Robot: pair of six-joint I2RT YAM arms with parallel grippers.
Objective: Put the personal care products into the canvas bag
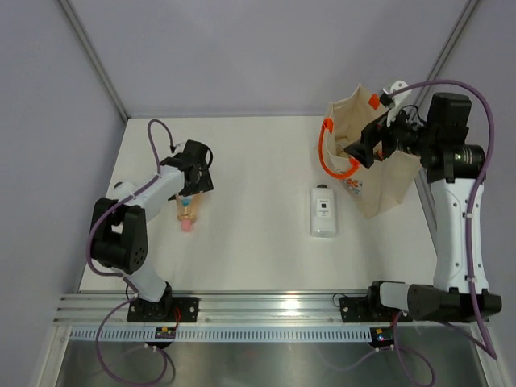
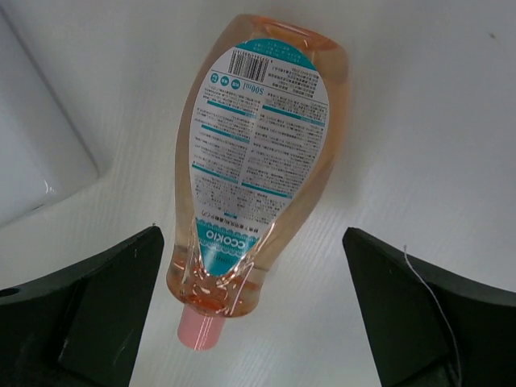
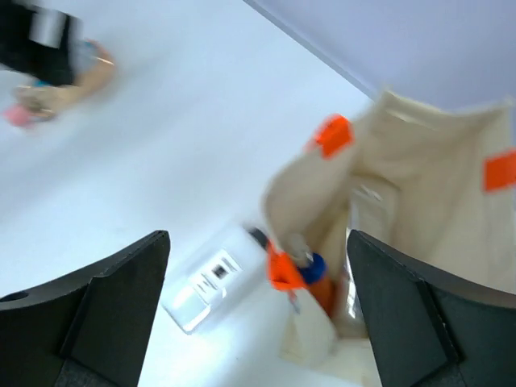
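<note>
The peach tube (image 1: 187,214) lies on the white table with its pink cap toward the arms. In the left wrist view the tube (image 2: 258,153) shows its label. My left gripper (image 1: 193,179) hovers just above it, open, its dark fingers (image 2: 89,310) wide on either side and not touching. The flat white rectangular bottle (image 1: 322,212) lies mid-table, left of the canvas bag (image 1: 379,173). My right gripper (image 1: 360,151) is open and empty over the bag's mouth. The blurred right wrist view shows the bag (image 3: 419,177) and, inside it, the orange bottle with blue cap (image 3: 318,278).
The bag's orange handle (image 1: 332,161) loops out to its left. Grey walls enclose the table at the back and sides. A metal rail (image 1: 266,310) runs along the near edge. A white rounded shape (image 2: 32,161) shows at the left of the left wrist view.
</note>
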